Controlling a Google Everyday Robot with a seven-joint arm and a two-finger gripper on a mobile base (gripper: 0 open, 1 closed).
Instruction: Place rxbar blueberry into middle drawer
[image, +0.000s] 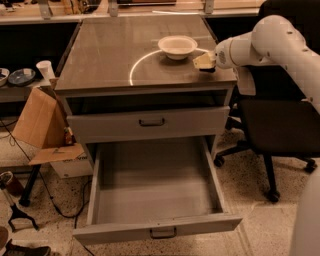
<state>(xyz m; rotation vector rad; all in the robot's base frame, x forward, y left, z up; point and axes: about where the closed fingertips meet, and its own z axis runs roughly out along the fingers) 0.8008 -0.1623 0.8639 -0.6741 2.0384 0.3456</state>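
The gripper (205, 61) sits low over the cabinet top (110, 55), at its edge nearest the arm; how far open it is, or whether it grips anything, cannot be told; a small dark sliver directly beneath it looks like the rxbar blueberry (207, 70); the white bowl (177, 46) stands just beside the gripper; the middle drawer (155, 231) is pulled out well below it, under the other drawer front (150, 123).

Warm, dim indoor light falls from above. A bright curved streak of glare (136, 67) crosses the glossy grey-brown counter (100, 55). The robot's pale hand (205, 61), low over the counter's right edge, is dark underneath. The background lies in darkness.
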